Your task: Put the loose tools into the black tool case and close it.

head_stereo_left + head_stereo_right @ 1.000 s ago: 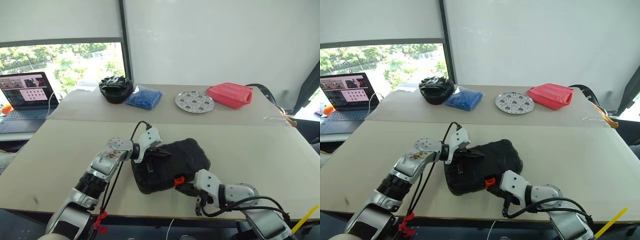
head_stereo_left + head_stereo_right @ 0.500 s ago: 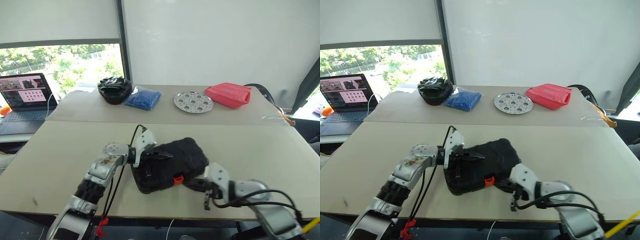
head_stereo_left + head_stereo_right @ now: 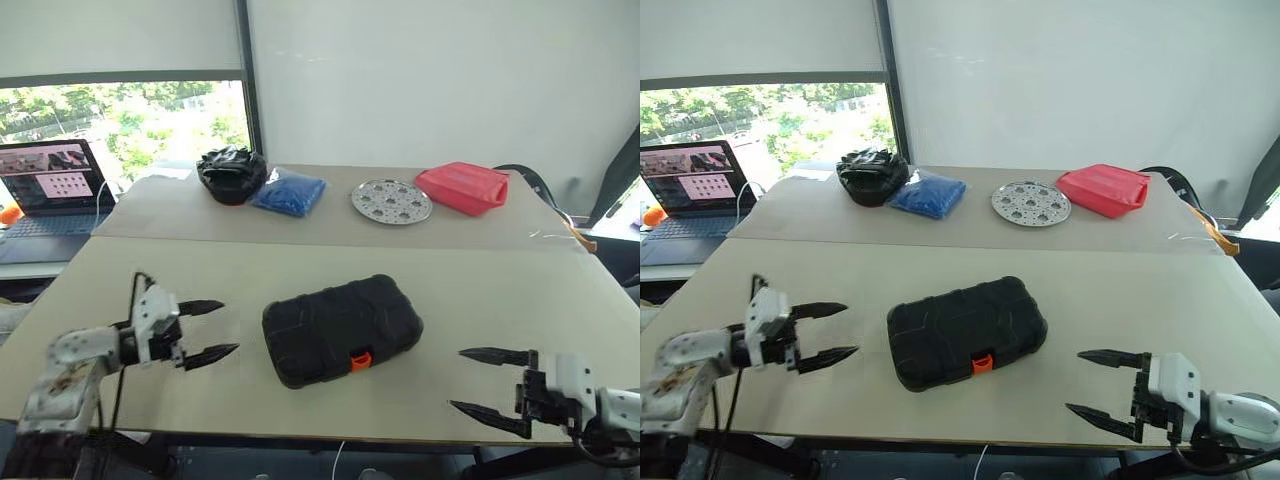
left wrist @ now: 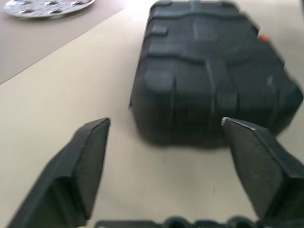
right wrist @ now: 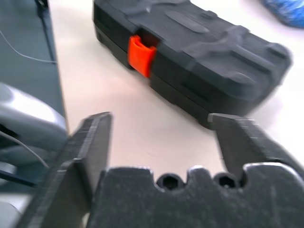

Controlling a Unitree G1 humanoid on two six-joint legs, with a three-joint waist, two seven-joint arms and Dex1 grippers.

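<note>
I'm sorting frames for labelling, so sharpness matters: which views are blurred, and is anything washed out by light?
Left wrist view: the black tool case is smeared soft, especially its far right edge. Right wrist view: the case and its orange latch are slightly blurred. Head views: crisp across the table, but the window behind the laptop is overbright.

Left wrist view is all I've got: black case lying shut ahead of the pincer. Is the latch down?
Observer: The right wrist view shows the orange latch sitting flush on the black tool case, lid closed.
Operator: Where's the other arm?
Observer: The right pincer is open at the table's near edge, clear of the case.
Operator: Any tools outside the case?
Observer: None visible; the far table holds a black heap, blue bag, perforated metal plate and red pouch.
</note>
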